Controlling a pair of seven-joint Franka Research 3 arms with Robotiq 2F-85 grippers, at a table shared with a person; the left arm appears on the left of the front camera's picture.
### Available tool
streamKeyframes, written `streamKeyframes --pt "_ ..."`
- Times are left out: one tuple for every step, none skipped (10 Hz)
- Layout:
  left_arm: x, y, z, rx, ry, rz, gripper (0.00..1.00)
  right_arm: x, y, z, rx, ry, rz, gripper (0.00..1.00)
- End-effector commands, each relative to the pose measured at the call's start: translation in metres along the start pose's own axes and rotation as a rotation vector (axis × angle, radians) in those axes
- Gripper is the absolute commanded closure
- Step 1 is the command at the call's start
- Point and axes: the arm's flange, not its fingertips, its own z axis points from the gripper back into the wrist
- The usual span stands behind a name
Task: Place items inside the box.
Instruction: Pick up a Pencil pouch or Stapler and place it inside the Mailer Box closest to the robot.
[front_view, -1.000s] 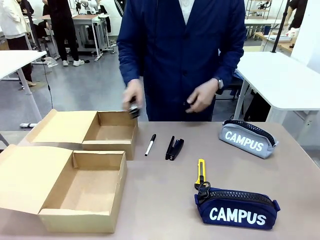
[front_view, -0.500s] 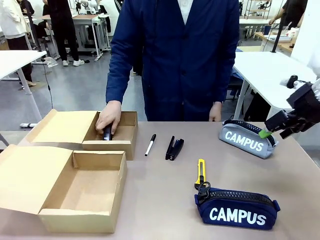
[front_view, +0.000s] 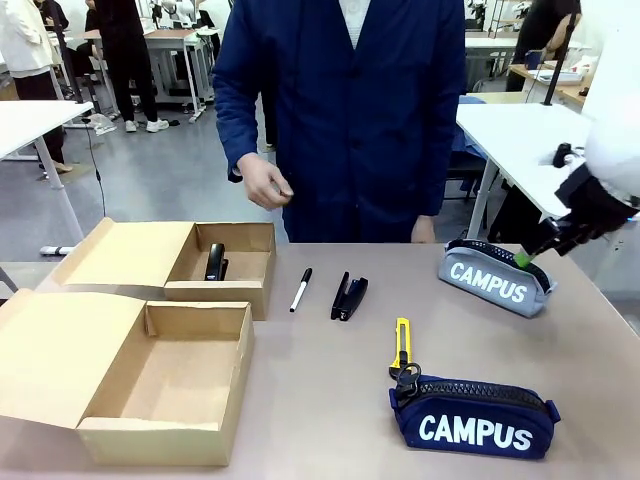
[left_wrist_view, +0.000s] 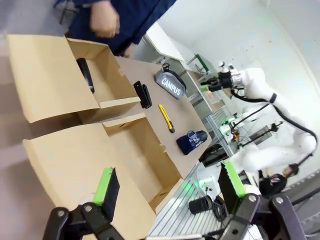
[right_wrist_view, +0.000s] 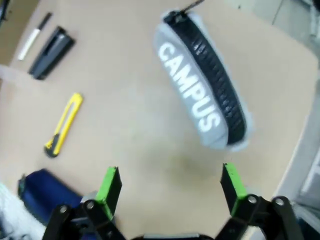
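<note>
Approach step. Right end effector (right_wrist_view: 170, 170) hangs spread and empty above the surface (front_view: 330, 400) near its far right corner. Grey pouch (front_view: 495, 278) lies just ahead of the pads, not between them, with no contact. From the wrist camera the pouch runs diagonally, so closing now would likely catch it corner-wise.

To do it well:
- Roll the wrist until the pads face the two long sides.
- Centre over the middle of the lettering and come straight down astride the zip ridge.
- Pinch low on the body, not on the zip pull.
- The fabric looks soft and will probably sag, so a mid-length pinch should keep it level.
- Lift well clear before crossing toward the left edge.

Risks:
- Yellow knife (front_view: 402, 345), stapler (front_view: 348, 296) and marker (front_view: 301, 289) lie mid-surface under that path.
- Navy pouch (front_view: 470, 418) sits by the near right corner, apart from the target.

Destination: far box (front_view: 235, 240) at the far left already holds one black item (front_view: 215, 262). Near box (front_view: 165, 375) at the near left corner is bare and looks roomier for a pouch.

Person's hand (front_view: 265, 183) is raised above the far edge, so watch it.

Left end effector (left_wrist_view: 167, 172) hovers spread, holding nothing, off to the side of the near box.
</note>
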Motion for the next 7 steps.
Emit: streamKeyframes --pt "0.001 -0.001 0.001 -0.016 -0.016 -0.023 0.00 0.048 -0.023 -0.029 -0.005 0.070 0.015 0.00" --pt "0.001 -0.001 0.001 -0.016 -0.016 -0.023 0.00 0.065 -0.033 -0.049 0.012 0.118 0.027 0.00" --pt "0.001 -0.001 0.001 -0.016 -0.016 -0.023 0.00 0.076 -0.044 -0.068 0.048 0.161 0.055 0.00" --pt "0.001 -0.001 0.001 -0.016 -0.016 -0.023 0.00 0.082 -0.054 -0.086 0.037 0.182 0.060 0.00" --pt "0.001 -0.001 0.001 -0.016 -0.016 -0.023 0.00 0.082 -0.059 -0.100 0.054 0.191 0.064 0.00" --pt "0.001 -0.001 0.001 -0.016 -0.016 -0.023 0.00 0.080 -0.064 -0.114 0.051 0.232 0.053 0.00" --pt "0.001 -0.001 0.001 -0.016 -0.016 -0.023 0.00 0.073 -0.068 -0.125 0.047 0.268 0.047 0.00"
